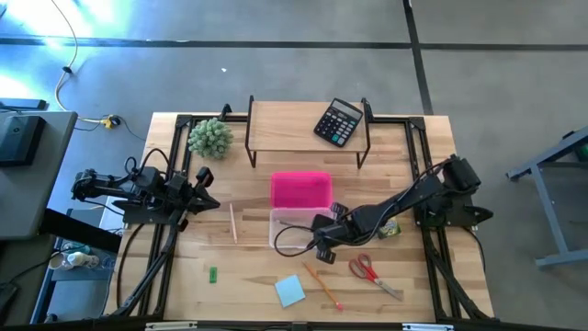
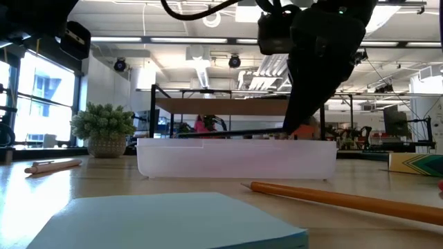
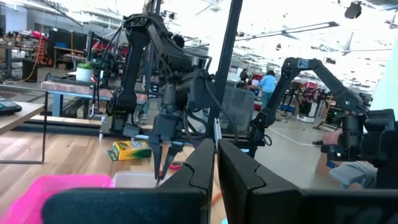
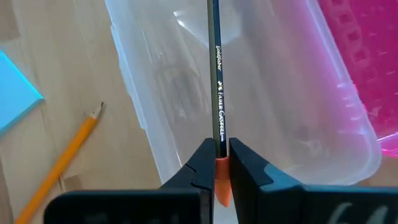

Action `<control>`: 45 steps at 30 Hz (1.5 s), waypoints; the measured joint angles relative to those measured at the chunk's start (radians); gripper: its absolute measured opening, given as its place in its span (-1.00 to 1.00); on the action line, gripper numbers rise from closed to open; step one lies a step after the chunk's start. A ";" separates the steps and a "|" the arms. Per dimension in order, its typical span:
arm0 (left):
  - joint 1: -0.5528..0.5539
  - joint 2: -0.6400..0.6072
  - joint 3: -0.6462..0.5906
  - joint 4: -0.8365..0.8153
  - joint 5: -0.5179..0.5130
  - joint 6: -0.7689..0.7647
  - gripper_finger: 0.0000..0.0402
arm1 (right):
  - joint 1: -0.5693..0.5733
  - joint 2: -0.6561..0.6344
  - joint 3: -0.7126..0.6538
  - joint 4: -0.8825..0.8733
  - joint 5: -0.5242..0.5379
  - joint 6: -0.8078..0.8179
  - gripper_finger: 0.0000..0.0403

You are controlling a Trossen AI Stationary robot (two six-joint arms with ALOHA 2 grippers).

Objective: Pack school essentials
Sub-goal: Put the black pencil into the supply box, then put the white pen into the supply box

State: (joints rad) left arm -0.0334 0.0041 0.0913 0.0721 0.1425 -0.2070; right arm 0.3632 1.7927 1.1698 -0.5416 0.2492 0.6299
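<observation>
Here we see the right gripper point(image 4: 216, 163) over the clear box point(image 4: 267, 106), its fingers pinching a dark pencil point(image 4: 216, 74) near its orange end, the shaft reaching across the box. On the surface point(image 1: 248, 276) around the box lie the orange pencil point(image 1: 321, 284), blue note pad point(image 1: 289, 291), scissors point(image 1: 372, 273), crayon box point(image 1: 390, 230) and wooden pencil point(image 1: 233, 222). Our left gripper point(image 3: 216, 163) waits at the left edge, fingers pressed together.

Overhead, tabletop-level, two wrist views, all sharing clear box point(image 1: 292, 226)
</observation>
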 joint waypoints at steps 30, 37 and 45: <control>0.000 0.006 0.000 -0.030 -0.249 -0.122 -0.41 | -0.036 -0.212 0.000 -0.078 0.183 0.009 -0.24; 0.000 0.075 0.000 0.030 -0.452 -0.115 -0.23 | -0.036 -0.344 0.000 -0.183 0.325 0.008 -0.24; 0.000 0.221 0.119 0.048 -0.549 -0.157 -0.32 | -0.036 -0.441 0.000 -0.246 0.402 -0.006 -0.24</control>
State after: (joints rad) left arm -0.0333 0.2254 0.2098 0.1200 -0.4070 -0.3638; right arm 0.3267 1.3514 1.1698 -0.7874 0.6512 0.6243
